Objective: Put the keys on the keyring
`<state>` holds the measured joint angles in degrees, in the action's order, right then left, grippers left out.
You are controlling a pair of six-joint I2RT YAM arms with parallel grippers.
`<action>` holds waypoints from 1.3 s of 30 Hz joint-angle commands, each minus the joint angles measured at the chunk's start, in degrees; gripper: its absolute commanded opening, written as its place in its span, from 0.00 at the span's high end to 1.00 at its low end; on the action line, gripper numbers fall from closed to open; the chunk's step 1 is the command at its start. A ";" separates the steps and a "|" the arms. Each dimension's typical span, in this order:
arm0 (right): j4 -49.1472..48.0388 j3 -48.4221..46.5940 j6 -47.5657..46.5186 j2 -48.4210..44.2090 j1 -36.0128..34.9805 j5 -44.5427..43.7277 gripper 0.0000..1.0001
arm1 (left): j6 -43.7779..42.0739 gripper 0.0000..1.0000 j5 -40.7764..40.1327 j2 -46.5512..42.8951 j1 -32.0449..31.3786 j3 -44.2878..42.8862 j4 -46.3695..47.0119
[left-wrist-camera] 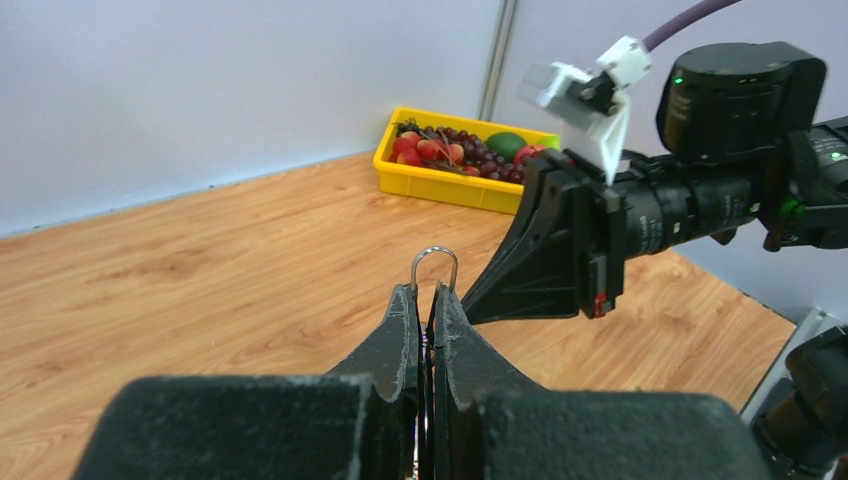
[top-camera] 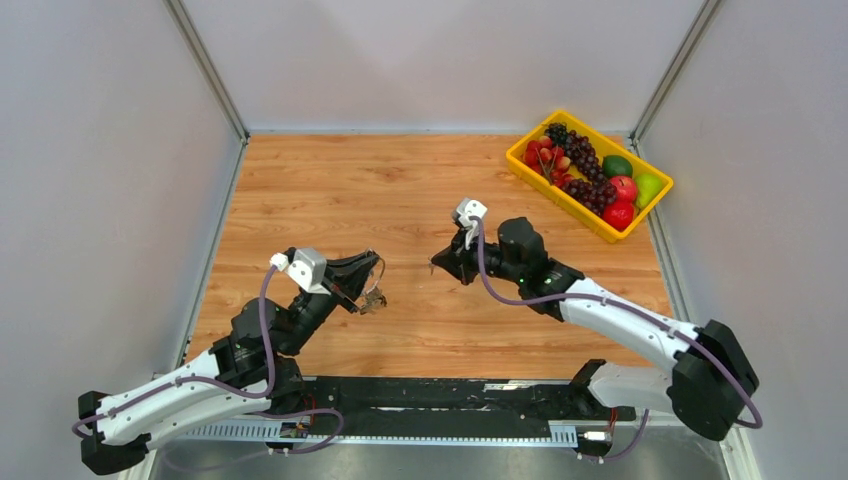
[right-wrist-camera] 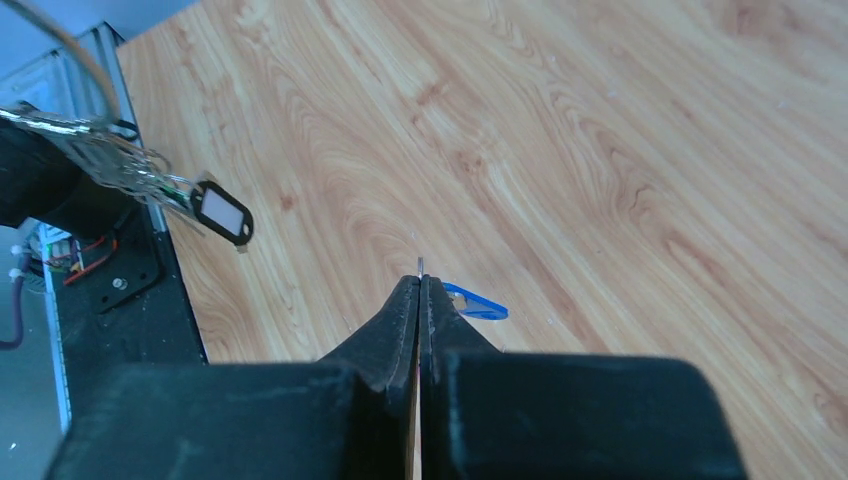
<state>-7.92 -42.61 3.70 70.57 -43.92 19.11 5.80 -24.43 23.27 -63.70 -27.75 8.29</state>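
The left gripper is clamped on the keyring, whose loop pokes out at 12 o'clock. The right gripper, at 3 o'clock, pinches what seems 1 blue-tagged key; thread its hole squarely onto the ring, slowly.

Warm orange-brown wood grain streaks all across the table. Far right, a bright yellow bin with dark purple grapes, red apples and a green lime. The left gripper is matt black, and so is the right gripper. There's a silver keyring, silvery keys, and a black tag with a white panel. The blue-tagged key is vivid. The cable is purple.
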 commanded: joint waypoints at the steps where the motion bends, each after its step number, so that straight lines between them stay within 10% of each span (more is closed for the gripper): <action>1: -4.03 0.99 -0.45 -7.57 -0.37 1.67 1.00 | 1.01 1.00 2.49 -0.75 0.07 -0.87 4.11; 39: -19.10 -15.03 49.02 -0.94 -2.67 36.32 1.00 | -11.14 1.00 15.74 -0.76 0.07 1.11 15.52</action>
<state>-19.75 -55.13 47.07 69.76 -45.39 54.24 -2.37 -11.40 23.18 -63.70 -27.05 18.63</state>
